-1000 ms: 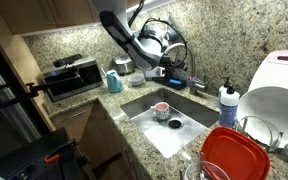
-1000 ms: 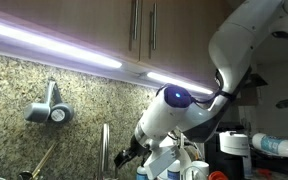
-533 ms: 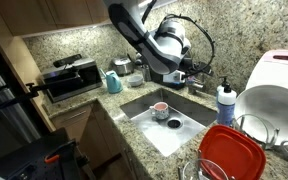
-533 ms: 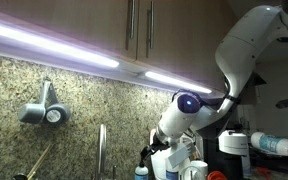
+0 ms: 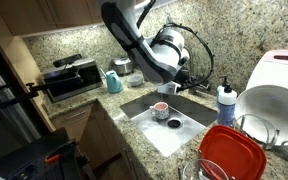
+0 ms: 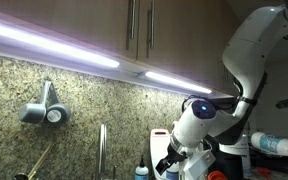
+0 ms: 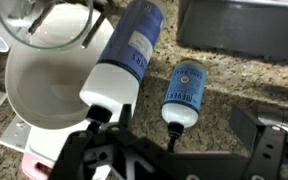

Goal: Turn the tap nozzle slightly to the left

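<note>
While your jaws gape wide and empty, facing two bottles (image 7: pixel 129 55), the tap nozzle (image 6: pixel 101 148) seemingly stands well apart by the stone wall. Risk: you topple bottles before reaching it.

Tap nozzle: lost behind my arm (image 5: pixel 142 45) in an exterior view; cannot pick it out.
End effector (image 7: pixel 174 130): dark and blurred in the wrist view, lower part cut by the bottom edge.
Large bottle (image 7: pixel 132 55): far end runs off the top edge; near end meets a dark blur, cap or my finger, cannot tell.
Small bottle (image 7: pixel 185 90): label print partly too blurred to read.
Red tub (image 5: pixel 234 155): clipped by the bottom edge.
</note>
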### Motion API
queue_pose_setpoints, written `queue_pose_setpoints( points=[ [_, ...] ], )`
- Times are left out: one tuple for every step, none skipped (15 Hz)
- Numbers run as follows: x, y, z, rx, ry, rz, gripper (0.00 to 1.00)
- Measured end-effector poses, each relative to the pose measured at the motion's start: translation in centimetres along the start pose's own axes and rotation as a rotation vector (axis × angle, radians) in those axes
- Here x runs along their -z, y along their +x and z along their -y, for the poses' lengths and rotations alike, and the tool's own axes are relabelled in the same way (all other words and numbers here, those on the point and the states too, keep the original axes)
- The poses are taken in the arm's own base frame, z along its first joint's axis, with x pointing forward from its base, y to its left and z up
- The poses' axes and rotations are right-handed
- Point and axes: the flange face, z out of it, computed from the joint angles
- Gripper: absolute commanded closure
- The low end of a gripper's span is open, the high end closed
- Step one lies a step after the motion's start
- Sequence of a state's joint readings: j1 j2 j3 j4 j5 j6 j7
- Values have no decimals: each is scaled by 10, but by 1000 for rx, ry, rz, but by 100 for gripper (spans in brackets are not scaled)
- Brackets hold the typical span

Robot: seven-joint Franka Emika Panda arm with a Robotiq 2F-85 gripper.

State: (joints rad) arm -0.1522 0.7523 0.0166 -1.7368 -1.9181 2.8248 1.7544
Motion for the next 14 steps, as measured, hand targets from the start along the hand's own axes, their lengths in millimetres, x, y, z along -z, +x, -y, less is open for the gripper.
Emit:
queue_pose_setpoints(
  points=[
    [5,-11,1,16,7,17,0],
    [12,-21,1,38,13,31,0],
    [19,-30,2,63,19,40,0],
    [28,-38,1,92,26,45,0],
    [38,-45,1,125,33,48,0],
    [49,-53,-1,156,40,50,0],
    [60,-60,-2,188,47,51,0],
    [71,-66,-4,216,53,51,0],
    [84,-72,-6,246,60,49,0],
    [96,-78,-8,275,66,44,0],
    [108,-81,-11,297,72,33,0],
    [120,-83,-13,306,78,18,0],
    [132,-84,-16,315,84,-1,0],
    [144,-84,-18,323,90,-20,0]
  ],
)
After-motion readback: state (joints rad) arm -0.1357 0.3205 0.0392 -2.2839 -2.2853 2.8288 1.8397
